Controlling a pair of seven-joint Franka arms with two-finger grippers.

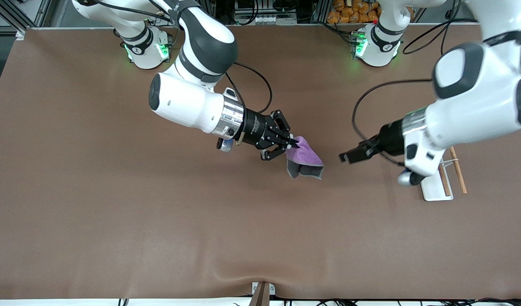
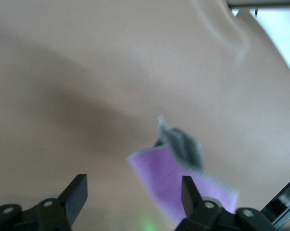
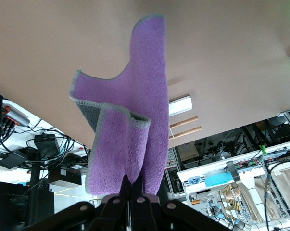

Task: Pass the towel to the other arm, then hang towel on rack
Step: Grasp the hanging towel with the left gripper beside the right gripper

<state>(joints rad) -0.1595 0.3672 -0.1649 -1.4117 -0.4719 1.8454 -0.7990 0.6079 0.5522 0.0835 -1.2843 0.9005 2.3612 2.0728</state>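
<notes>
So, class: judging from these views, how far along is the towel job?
Done: the right end effector has the towel pinched and lifted over the table. In hand: the handover, with the left end effector open, facing the towel with a gap between them, not gripping it. Left: the transfer itself, then hanging the towel on the rack, which stands bare at the left arm's end.

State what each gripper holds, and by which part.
Right gripper pinches the towel by one edge, and it hangs free. Left gripper is open and holds nothing.
</notes>
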